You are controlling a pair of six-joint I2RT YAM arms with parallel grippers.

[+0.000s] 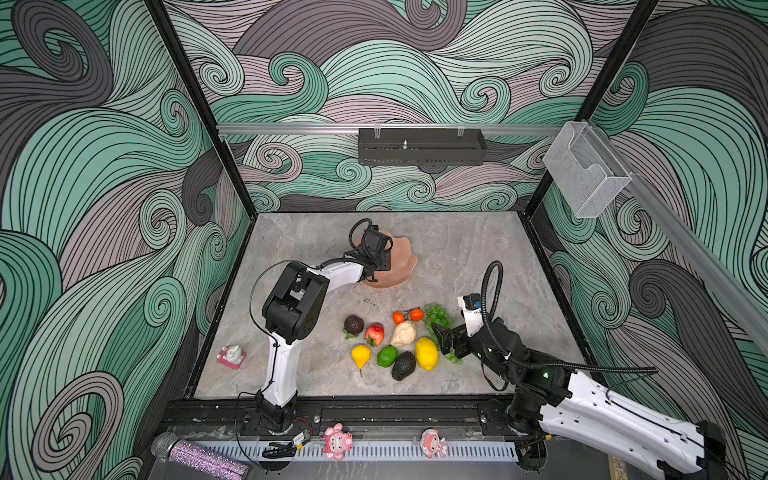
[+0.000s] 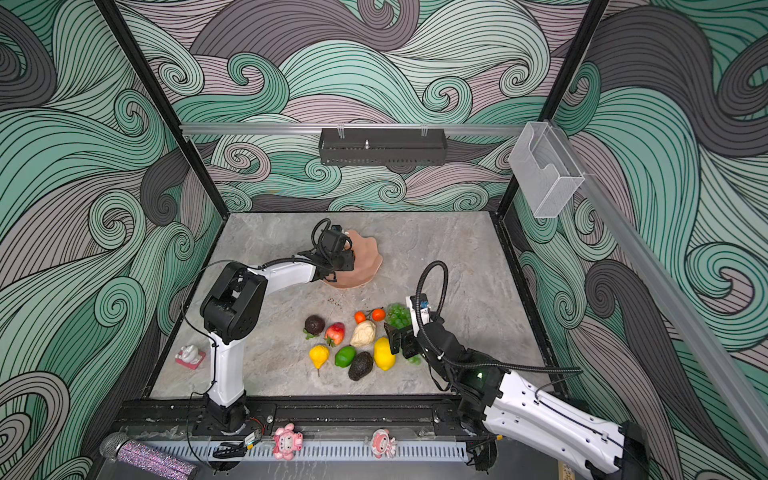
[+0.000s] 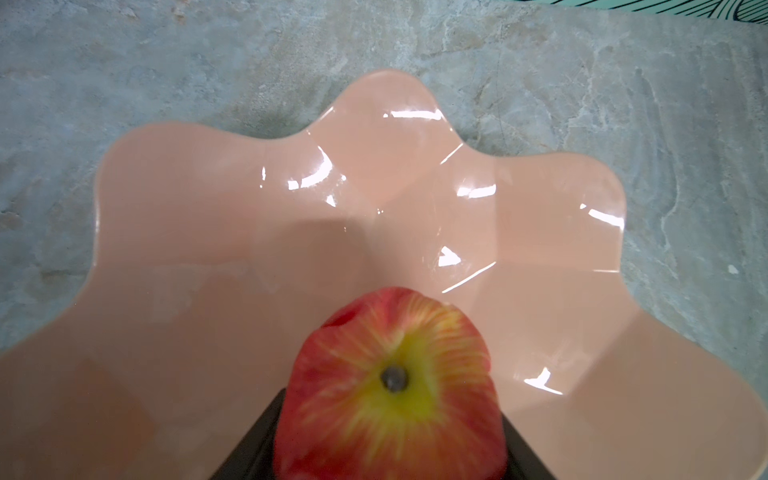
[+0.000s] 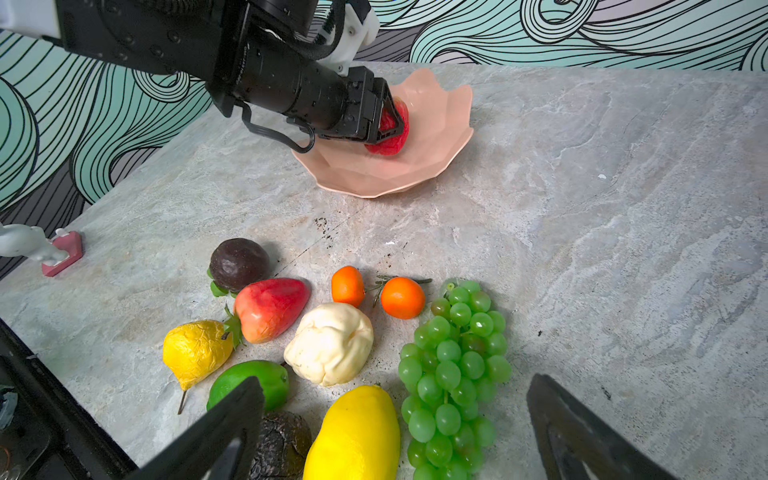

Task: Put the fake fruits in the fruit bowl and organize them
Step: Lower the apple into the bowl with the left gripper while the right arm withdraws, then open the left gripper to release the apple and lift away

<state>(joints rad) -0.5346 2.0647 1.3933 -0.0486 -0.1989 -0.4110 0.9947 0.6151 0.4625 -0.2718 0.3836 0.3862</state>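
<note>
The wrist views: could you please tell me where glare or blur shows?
Left wrist view: white glare streaks on the fruit bowl, and the apple near the lens looks soft. Right wrist view: grapes crisp, casting a soft shadow onto the table.

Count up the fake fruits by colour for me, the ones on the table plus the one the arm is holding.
Red: 2 (apple, strawberry)
Orange: 2 (oranges)
Yellow: 2 (pear, lemon)
Green: 2 (lime, grape bunch)
Dark: 2 (avocado, round fruit)
Cream: 1 (lumpy fruit)
Total: 11
</note>
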